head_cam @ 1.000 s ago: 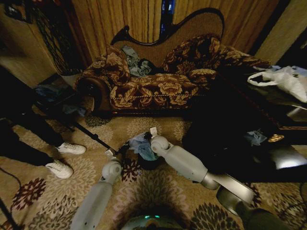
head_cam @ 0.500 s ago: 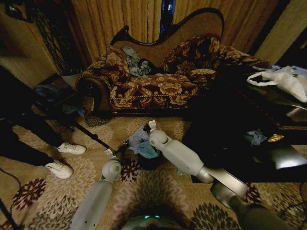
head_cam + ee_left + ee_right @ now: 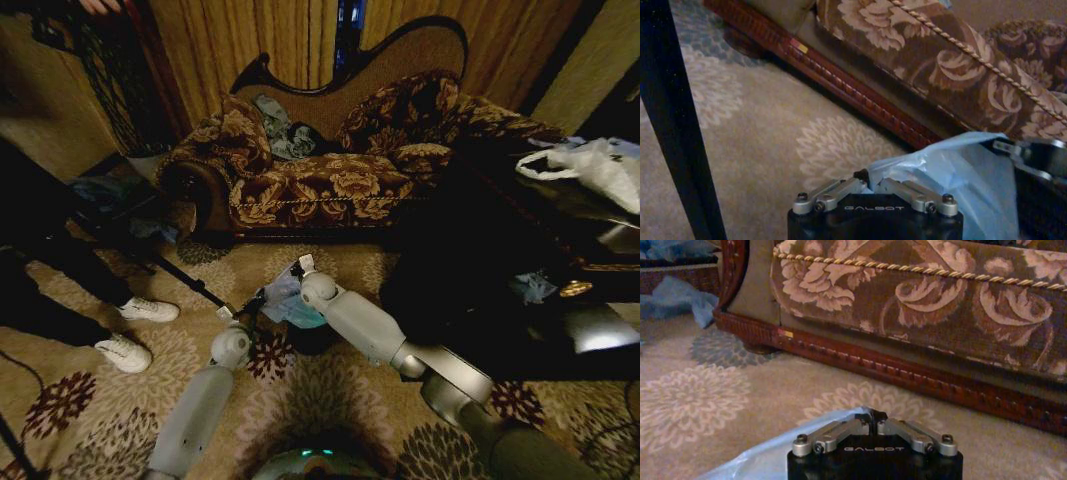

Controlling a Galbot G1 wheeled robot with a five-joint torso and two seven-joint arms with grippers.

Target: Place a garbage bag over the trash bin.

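both tools pinching the thin pale blue-grey plastic garbage bag [image 3: 285, 300], left tool [image 3: 870, 186] and right tool [image 3: 872, 421] clamped on its film, held right above the small black cylindrical trash bin [image 3: 312, 340]. mouth not yet spread over the rim, so roughly midway by the look of it. down on a floral patterned carpet [image 3: 330, 395], ornate floral sofa [image 3: 330, 180] close behind.

We reach both arms forward and down, wrists close together. Our left gripper [image 3: 870, 181] has its fingers pinched together on the garbage bag [image 3: 953, 170] (film bunched at the tips). Our right gripper [image 3: 875, 417] pinches the same film, forearm angled inward.
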